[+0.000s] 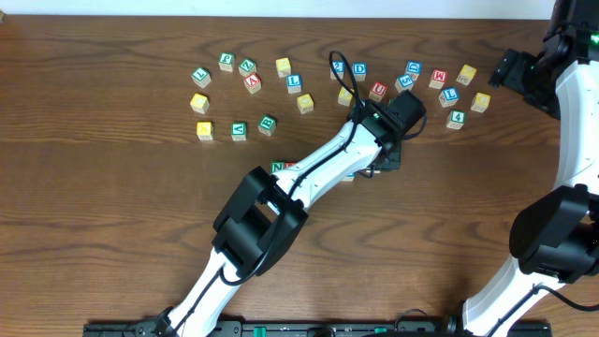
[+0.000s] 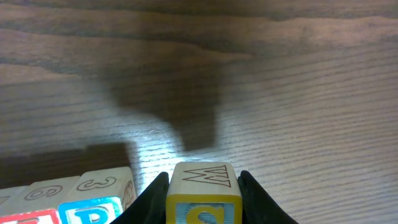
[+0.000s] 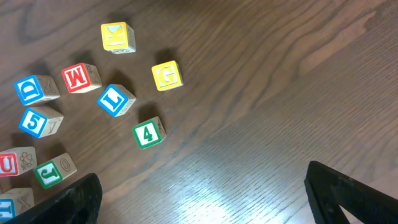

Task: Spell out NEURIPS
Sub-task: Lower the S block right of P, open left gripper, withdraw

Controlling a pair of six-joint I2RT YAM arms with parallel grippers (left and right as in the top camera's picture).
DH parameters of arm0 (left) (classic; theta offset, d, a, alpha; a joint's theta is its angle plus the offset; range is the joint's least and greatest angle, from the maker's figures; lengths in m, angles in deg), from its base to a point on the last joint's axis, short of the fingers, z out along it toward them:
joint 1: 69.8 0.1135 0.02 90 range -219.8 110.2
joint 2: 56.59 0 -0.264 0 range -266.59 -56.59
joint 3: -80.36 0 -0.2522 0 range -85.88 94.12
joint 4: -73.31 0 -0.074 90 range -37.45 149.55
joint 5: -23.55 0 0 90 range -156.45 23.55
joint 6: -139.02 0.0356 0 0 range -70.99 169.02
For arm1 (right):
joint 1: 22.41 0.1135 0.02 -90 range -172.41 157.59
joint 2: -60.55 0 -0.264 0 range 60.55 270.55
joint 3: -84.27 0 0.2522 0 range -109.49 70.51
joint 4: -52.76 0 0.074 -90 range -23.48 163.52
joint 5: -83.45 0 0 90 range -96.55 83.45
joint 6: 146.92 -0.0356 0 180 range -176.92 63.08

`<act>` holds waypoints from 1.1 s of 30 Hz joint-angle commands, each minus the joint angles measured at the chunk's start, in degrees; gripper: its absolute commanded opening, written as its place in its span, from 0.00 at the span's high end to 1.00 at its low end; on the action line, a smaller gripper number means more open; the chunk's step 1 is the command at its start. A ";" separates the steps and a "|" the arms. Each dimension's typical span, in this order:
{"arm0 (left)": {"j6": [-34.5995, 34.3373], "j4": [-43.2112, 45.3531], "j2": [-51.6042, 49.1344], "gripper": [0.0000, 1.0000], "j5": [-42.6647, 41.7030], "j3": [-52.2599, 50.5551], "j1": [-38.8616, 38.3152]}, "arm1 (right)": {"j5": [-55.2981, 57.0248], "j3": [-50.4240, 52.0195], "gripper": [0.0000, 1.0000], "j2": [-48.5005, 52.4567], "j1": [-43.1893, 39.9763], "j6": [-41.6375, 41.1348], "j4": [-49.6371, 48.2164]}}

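Note:
My left gripper (image 2: pixel 203 208) is shut on the S cube (image 2: pixel 203 186), a light-wood cube with a yellow-and-blue S face and an outlined W on top. It is held low over the table, just right of a blue P cube (image 2: pixel 93 210). In the overhead view the left gripper (image 1: pixel 384 157) is at the right end of a row of cubes. The arm hides most of the row and a green N cube (image 1: pixel 279 168) and part of a red cube show. A red U cube (image 1: pixel 378 90) lies among the loose cubes and also shows in the right wrist view (image 3: pixel 12 163). My right gripper (image 3: pixel 205 193) is open and empty.
Loose cubes lie scattered along the far side of the table (image 1: pixel 112 215). In the right wrist view these include a yellow K (image 3: pixel 117 37), a yellow G (image 3: pixel 166 76), a red M (image 3: pixel 81 78), a blue L (image 3: pixel 116 99) and a green 4 (image 3: pixel 148 133).

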 commanded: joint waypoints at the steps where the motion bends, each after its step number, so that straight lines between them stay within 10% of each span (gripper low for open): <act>1: -2.16 -0.81 -0.94 0.71 -0.13 -0.79 0.04 | -0.20 0.11 0.01 0.46 -0.02 -0.79 0.15; 33: -5.55 2.03 -0.94 0.64 -0.11 -4.31 -0.35 | -0.39 1.68 0.01 0.46 -0.02 -0.76 -0.28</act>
